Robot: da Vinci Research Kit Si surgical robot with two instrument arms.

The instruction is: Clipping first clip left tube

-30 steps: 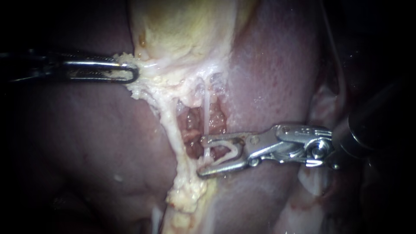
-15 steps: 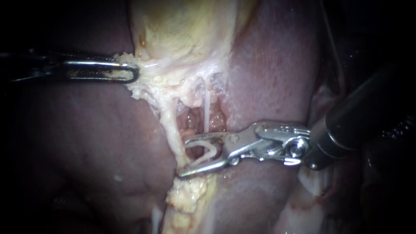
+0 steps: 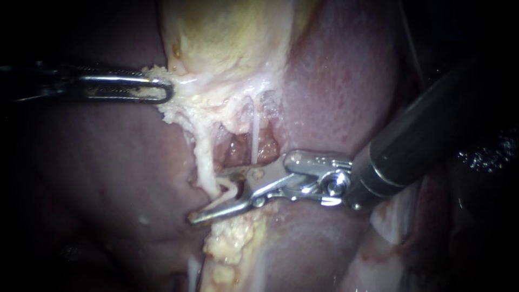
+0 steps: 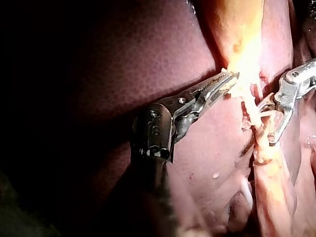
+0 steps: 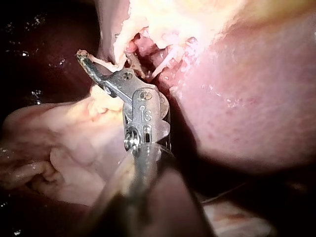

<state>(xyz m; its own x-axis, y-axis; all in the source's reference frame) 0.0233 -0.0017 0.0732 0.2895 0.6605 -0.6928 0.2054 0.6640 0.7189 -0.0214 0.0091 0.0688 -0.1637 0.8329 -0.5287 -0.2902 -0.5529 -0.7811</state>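
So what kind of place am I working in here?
Probably a surgical practice bench: bare liver and gallbladder seen close up, the left instrument gripping the gallbladder, the right instrument carrying a white clip.

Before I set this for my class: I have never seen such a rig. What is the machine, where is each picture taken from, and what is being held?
It is a surgical robot working with two thin instruments on a pig's liver and gallbladder. One picture comes from an endoscope close to the tissue. The other two come from cameras on each instrument's arm. The left instrument has its jaws shut on pale tissue at the gallbladder's edge. The right instrument holds a white clip between its parted jaws, right at the left tube. I cannot tell whether the clip is around the tube.
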